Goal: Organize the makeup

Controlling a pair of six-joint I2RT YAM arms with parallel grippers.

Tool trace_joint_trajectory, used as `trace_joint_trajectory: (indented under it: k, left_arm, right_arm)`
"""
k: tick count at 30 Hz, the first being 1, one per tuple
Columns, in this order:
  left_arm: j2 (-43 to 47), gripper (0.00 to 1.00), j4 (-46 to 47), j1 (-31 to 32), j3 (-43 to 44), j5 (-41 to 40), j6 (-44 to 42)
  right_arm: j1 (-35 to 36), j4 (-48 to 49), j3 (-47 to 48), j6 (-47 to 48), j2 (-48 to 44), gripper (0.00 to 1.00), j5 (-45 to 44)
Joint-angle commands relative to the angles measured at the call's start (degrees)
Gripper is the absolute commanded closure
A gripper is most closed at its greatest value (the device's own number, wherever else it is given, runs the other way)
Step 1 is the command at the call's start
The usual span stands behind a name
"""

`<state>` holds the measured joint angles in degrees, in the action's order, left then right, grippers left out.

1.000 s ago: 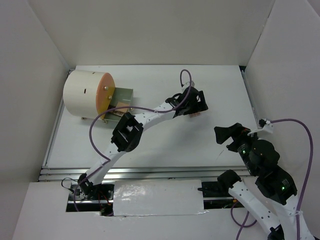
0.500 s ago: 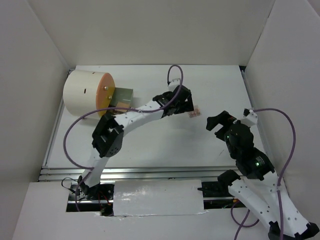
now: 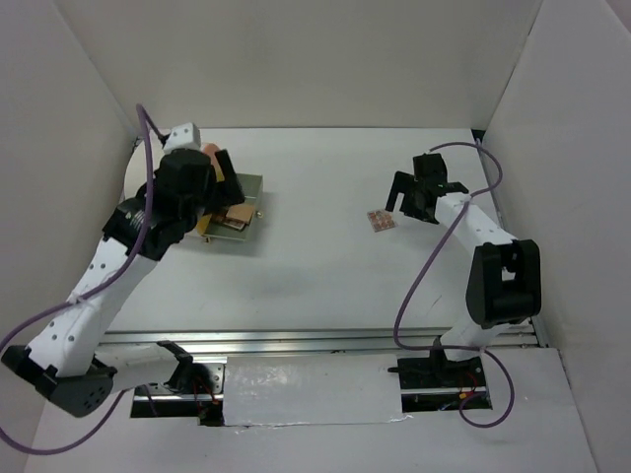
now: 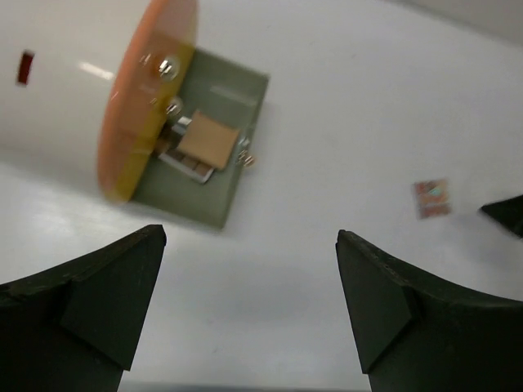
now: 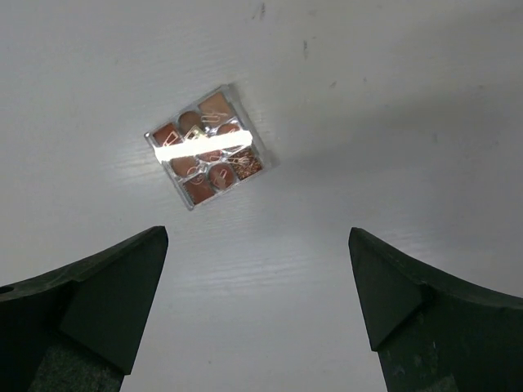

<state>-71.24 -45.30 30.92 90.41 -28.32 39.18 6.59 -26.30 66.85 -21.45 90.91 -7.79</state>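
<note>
White cylinder [image 4: 49,106] cut off by frame edge; makeup [image 4: 208,140] in drawer [image 4: 243,88] blurred.

I work in a lab-style robot test cell: plain white panels [image 3: 296,59] enclose a white surface [image 3: 325,276] left, right and far, an aluminium rail [image 3: 296,338] edges it near, and purple cables [image 3: 144,123] trail.

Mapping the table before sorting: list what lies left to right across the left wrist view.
Large white cylinder with round orange front → flat olive-green tray carrying a tan square piece → small clear square palette of brown-toned pans.
</note>
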Motion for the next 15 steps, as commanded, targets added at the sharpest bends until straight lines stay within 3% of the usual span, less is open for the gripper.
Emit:
trace_joint_trajectory:
  k: [1,4,9,15]
  left_arm:
    - [3.9,0.01,-4.1,-1.56,-9.97,5.28,-7.26]
    - [10.92,0.01,-3.48,-1.82,-17.45,6.95,-11.22]
    - [18.5,0.01,0.99,-1.91,-28.17,7.66,-14.57]
    - [23.61,0.01,4.78,-2.09,-34.25,9.33,-13.52]
  right_arm:
    - [0.0,3.8,3.28,6.94,0.83,0.0,7.41]
    - [0.0,4.33,6.79,12.39,4.35,0.0,14.1]
    - [0.35,-0.67,11.45,17.14,12.42,0.0,16.84]
    - [3.86,-3.76,15.94,20.22,20.17,0.0,12.11]
